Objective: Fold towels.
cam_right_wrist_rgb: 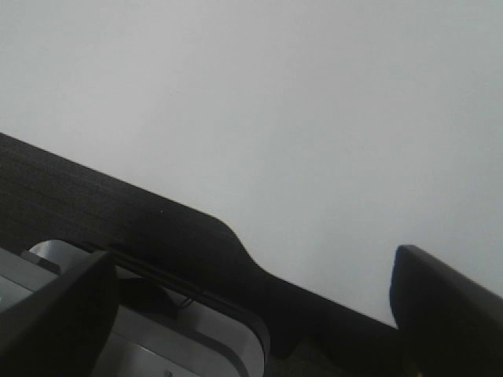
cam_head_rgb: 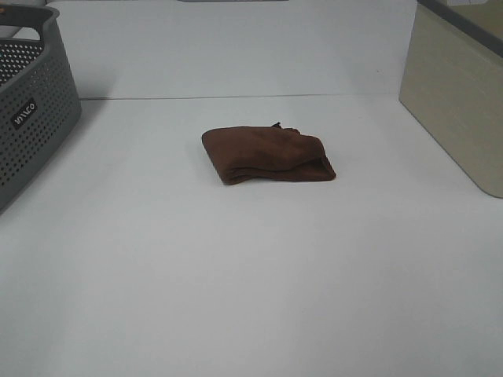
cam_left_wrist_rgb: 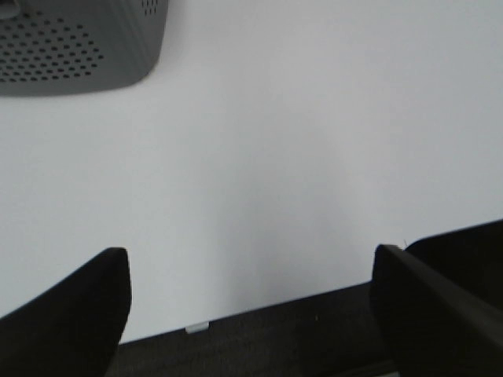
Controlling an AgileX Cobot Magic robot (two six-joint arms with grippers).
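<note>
The dark reddish-brown towel (cam_head_rgb: pixel 267 155) lies folded into a small thick bundle on the white table, a little behind the middle in the exterior high view. No white tag shows on it. Neither arm appears in that view. In the left wrist view my left gripper (cam_left_wrist_rgb: pixel 250 271) is open, its two dark fingers wide apart over bare white table near the table's edge. In the right wrist view my right gripper (cam_right_wrist_rgb: pixel 251 279) is open too, its fingers spread over the table's dark front edge. The towel shows in neither wrist view.
A grey perforated basket (cam_head_rgb: pixel 27 106) stands at the far left; its corner also shows in the left wrist view (cam_left_wrist_rgb: pixel 75 47). A beige box (cam_head_rgb: pixel 460 98) stands at the far right. A white wall backs the table.
</note>
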